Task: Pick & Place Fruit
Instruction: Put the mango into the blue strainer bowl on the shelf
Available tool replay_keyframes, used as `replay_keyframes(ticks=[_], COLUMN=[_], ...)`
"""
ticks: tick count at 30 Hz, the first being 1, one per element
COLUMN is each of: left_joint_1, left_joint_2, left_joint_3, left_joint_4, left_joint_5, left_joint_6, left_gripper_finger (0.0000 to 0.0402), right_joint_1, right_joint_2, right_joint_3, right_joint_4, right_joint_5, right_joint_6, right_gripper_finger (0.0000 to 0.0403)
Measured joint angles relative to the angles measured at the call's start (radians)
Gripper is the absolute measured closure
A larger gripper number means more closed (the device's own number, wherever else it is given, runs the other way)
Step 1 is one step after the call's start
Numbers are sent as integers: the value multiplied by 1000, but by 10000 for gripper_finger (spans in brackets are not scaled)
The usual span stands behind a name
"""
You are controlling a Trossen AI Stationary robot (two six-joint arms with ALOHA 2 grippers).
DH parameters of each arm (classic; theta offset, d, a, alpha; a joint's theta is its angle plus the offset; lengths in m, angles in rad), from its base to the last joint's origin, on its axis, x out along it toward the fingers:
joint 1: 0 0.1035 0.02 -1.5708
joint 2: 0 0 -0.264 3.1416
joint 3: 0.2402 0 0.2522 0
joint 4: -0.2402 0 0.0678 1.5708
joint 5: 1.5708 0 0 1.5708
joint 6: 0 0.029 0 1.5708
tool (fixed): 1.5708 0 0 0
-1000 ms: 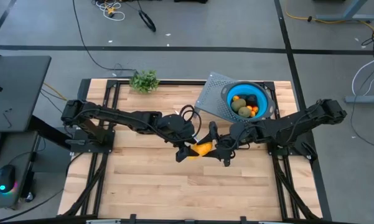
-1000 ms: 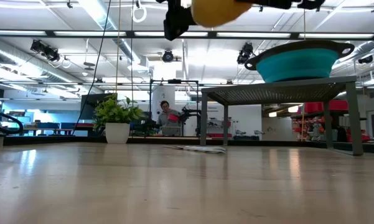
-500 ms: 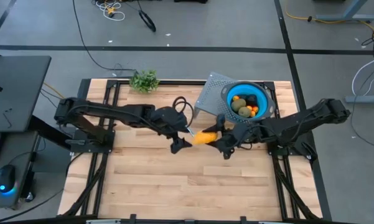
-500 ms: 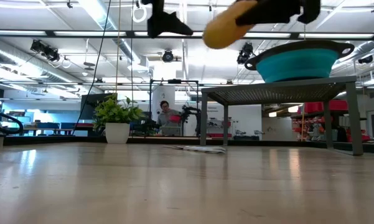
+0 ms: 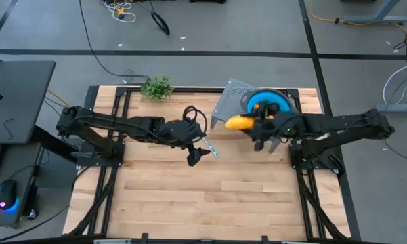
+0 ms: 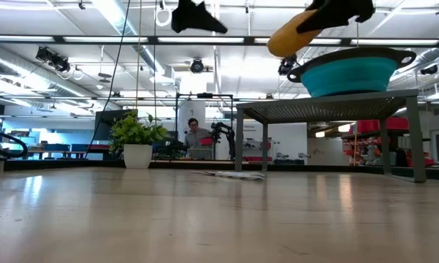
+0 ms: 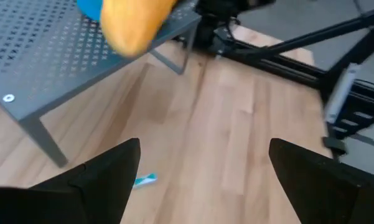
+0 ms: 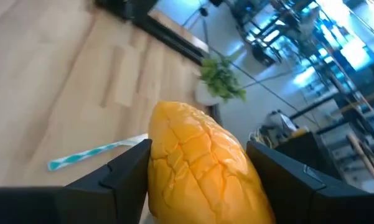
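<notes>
The right gripper (image 5: 255,129) is clenched on the yellow fruit (image 5: 238,122): in the right wrist view its 2 dark fingers (image 8: 121,177) press against either side of the fruit's ridged skin. The fruit juts out past the fingertips, held in the air above the grey perforated stand (image 5: 229,103), just beside the rim of the blue bowl (image 5: 265,103). The bowl's contents are mostly hidden by the arm. Well apart from these fingers, over the wooden table (image 5: 189,196), the left gripper (image 5: 196,154) hangs with its fingers spread and nothing between them. Near it lies a slim blue-and-white object (image 5: 210,149). A leafy green sprig (image 5: 156,87) sits at the table's far edge.
</notes>
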Motion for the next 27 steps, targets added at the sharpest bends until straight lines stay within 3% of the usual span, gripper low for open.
replay_keyframes(ticks=[9,11,19,27], left_joint_1=[-65,-75,-65,-19], left_joint_2=[34,33,33,33], left_joint_3=[-11,-51,-261,-377], left_joint_4=[2,97,469,653], left_joint_5=[-145,-149,-16,68], left_joint_6=[112,161,321,370], left_gripper_finger=[37,37,38,38], right_joint_1=[-114,-129,-210,-327], right_joint_2=[-172,-207,-258,-258], right_joint_3=[0,0,0,0], right_joint_4=[-86,-100,-194,-262], right_joint_5=[-10,-9,-3,49], right_joint_6=[48,69,151,188], right_gripper_finger=[145,145,144,144])
